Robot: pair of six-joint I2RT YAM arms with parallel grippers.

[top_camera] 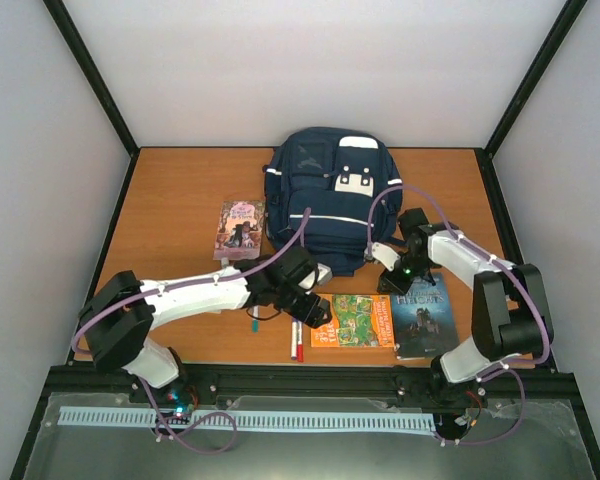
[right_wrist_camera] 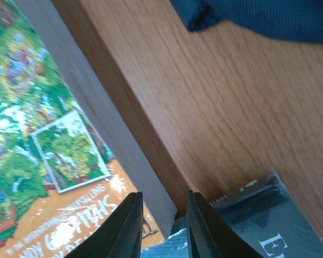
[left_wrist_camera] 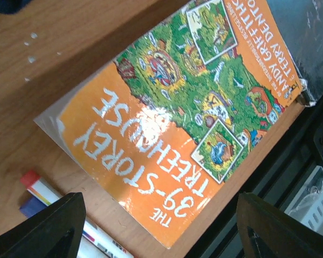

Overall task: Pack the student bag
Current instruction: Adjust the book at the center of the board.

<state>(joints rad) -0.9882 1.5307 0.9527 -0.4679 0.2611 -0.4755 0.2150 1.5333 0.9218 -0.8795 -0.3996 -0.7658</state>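
Bag (top_camera: 330, 195) is at the back middle of the table (top_camera: 175, 190), apart from both claws. Left claw (left_wrist_camera: 160, 215) is wide open and holds nothing. It hangs over the left end of the orange book (left_wrist_camera: 177, 123), with the markers (left_wrist_camera: 43, 193) just beside that book. Right claw (right_wrist_camera: 162, 215) shows only a narrow gap between its fingers (right_wrist_camera: 126, 226), over the spot where the orange book's far edge meets the dark book (right_wrist_camera: 258, 226). I can't tell if it pinches anything. Pink book (top_camera: 240, 228) lies left of the bag.
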